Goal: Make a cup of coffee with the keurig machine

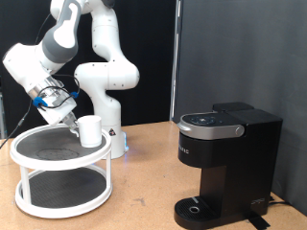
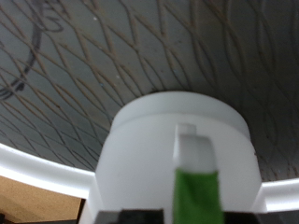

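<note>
The white mug [image 1: 89, 130] stands on the top tier of a round white two-tier stand [image 1: 38, 177] at the exterior view's left. My gripper [image 1: 69, 115] is right beside the mug, on its left in the exterior view, at rim height. In the wrist view the mug [image 2: 140, 159] fills the lower middle, and its handle with green tape sits between my two dark fingers. The black keurig machine [image 1: 225, 163] stands at the exterior view's right with its lid down and nothing on its round drip base [image 1: 197, 208].
The stand's top tier has a dark patterned mat [image 2: 112, 56]. The robot's white base [image 1: 107, 96] rises behind the stand. A black curtain backs the wooden table [image 1: 144, 187].
</note>
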Available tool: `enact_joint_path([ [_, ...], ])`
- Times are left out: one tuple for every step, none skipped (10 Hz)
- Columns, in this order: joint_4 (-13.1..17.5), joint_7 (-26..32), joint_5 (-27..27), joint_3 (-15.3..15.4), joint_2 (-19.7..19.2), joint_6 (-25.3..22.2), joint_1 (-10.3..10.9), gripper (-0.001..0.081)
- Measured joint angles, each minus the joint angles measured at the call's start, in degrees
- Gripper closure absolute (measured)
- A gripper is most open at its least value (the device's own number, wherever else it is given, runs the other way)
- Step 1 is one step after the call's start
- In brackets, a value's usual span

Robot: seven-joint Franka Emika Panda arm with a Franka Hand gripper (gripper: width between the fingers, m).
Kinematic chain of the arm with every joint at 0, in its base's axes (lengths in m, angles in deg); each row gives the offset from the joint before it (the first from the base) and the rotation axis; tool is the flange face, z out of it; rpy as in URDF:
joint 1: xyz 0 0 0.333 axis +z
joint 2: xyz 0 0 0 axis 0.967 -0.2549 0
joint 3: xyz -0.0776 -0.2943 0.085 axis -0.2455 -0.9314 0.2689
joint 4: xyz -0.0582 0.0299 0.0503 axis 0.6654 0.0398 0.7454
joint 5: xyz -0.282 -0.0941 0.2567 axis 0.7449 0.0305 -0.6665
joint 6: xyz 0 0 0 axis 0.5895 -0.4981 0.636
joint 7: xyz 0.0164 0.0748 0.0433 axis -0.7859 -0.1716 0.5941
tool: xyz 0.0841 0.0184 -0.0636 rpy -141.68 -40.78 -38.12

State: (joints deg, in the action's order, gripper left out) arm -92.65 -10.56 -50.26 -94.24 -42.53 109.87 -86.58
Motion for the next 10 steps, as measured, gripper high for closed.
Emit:
enact_joint_path([
  [0.36, -0.27, 0.03, 0.02, 0.29, -1.51, -0.28, 0.0781],
  [1.06, -0.97, 0.09, 0.13, 0.94, -4.11, -0.81, 0.0781],
  [1.85, -1.84, 0.13, 0.31, 1.92, -6.75, -1.44, 0.0801],
  [2.72, -2.79, 0.14, 0.55, 3.19, -9.45, -2.02, 0.0802],
  [3.74, -3.8, 0.14, 0.79, 4.52, -12.13, -2.54, 0.0802],
  [4.77, -4.61, 0.33, 0.98, 5.81, -14.71, -2.93, 0.0802],
  [5.71, -4.68, 2.17, 1.28, 6.92, -17.09, -3.22, 0.0802],
  [6.22, -4.67, 3.76, 1.63, 7.86, -18.49, -3.45, 0.0802],
  [6.07, -4.69, 3.39, 1.54, 7.76, -18.32, -3.45, 0.0802],
  [5.83, -5.26, 2.03, 1.45, 7.53, -18.35, -3.37, 0.0802],
])
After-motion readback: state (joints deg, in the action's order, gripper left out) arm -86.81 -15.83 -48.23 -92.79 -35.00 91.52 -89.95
